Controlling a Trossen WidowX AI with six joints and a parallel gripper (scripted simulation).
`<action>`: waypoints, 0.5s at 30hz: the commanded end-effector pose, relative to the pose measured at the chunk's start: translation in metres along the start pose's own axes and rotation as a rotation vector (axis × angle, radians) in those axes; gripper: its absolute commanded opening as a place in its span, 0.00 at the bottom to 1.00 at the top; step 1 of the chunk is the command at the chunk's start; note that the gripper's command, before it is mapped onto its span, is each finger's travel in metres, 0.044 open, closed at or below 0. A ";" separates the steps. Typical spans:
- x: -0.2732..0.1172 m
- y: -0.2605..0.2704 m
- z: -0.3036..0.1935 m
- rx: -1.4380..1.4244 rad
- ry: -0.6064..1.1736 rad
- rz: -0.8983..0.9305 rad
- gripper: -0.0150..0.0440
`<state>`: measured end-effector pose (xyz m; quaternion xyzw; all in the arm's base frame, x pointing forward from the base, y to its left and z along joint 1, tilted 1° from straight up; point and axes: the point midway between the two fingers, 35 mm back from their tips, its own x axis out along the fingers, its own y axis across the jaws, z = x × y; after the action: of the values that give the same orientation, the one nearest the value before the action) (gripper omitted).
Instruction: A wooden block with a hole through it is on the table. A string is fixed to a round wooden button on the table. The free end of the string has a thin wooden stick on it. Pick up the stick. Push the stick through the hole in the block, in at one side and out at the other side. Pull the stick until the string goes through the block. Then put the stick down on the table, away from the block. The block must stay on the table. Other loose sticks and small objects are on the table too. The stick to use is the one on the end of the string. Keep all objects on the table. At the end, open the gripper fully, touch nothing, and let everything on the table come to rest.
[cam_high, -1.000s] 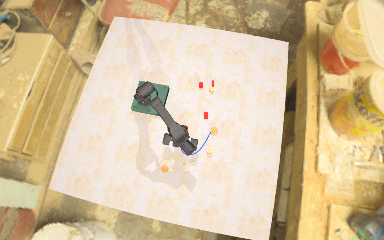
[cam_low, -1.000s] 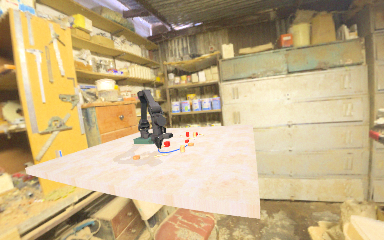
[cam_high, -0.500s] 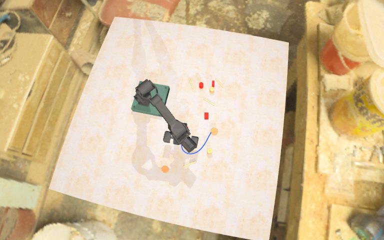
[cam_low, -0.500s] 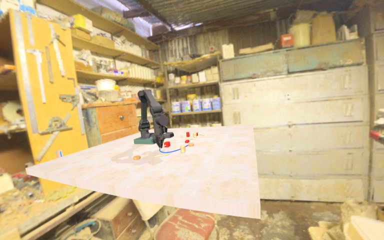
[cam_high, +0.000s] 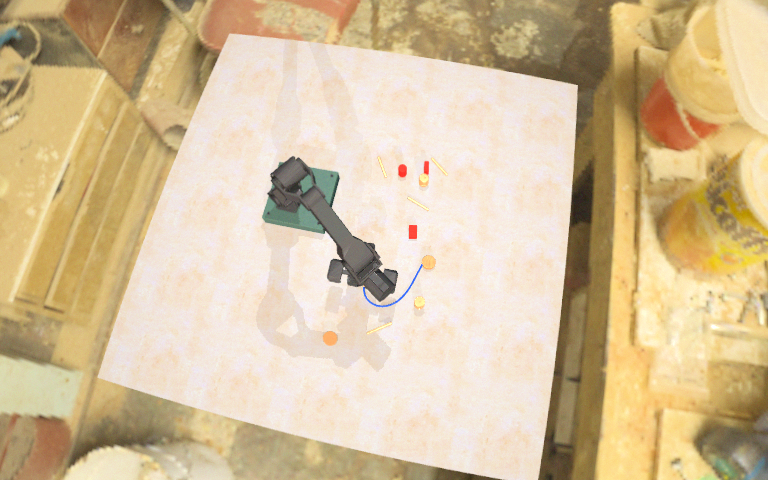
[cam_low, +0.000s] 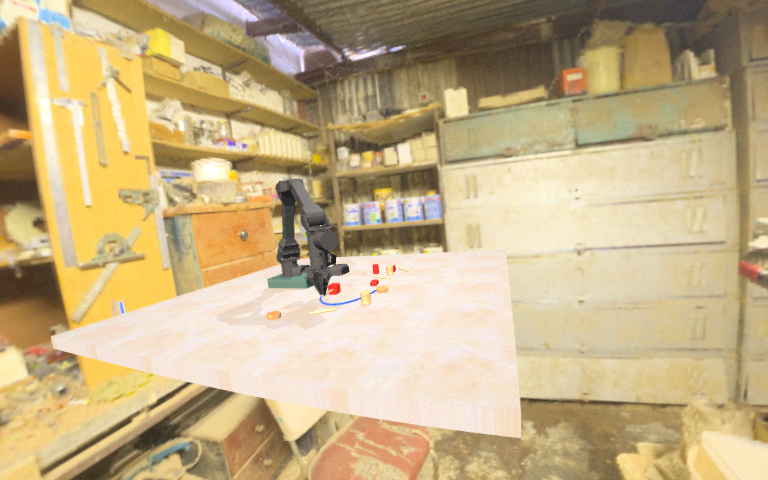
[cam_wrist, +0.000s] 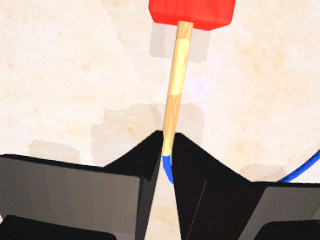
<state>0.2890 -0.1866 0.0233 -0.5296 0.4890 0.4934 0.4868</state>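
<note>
In the wrist view, the jaws grip the stick near its string end; its far end meets the red block on the surface. Threading seems in hand; entry I cannot confirm. Next move should push straight and gently, without shifting the block.

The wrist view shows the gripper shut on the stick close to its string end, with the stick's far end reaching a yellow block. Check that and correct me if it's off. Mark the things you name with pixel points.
The block's color is wrong: the wrist view shows a red block (cam_wrist: 192, 11), not a yellow one. The rest stands: the gripper (cam_wrist: 167, 139) is shut on the stick (cam_wrist: 179, 70) close to its string end.
</note>
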 end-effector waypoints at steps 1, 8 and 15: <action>-0.002 0.000 0.005 0.003 0.008 -0.005 0.25; -0.003 0.000 0.015 0.003 0.008 -0.005 0.25; -0.003 -0.001 0.025 0.003 0.007 -0.005 0.25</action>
<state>0.2884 -0.1654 0.0230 -0.5293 0.4889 0.4938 0.4867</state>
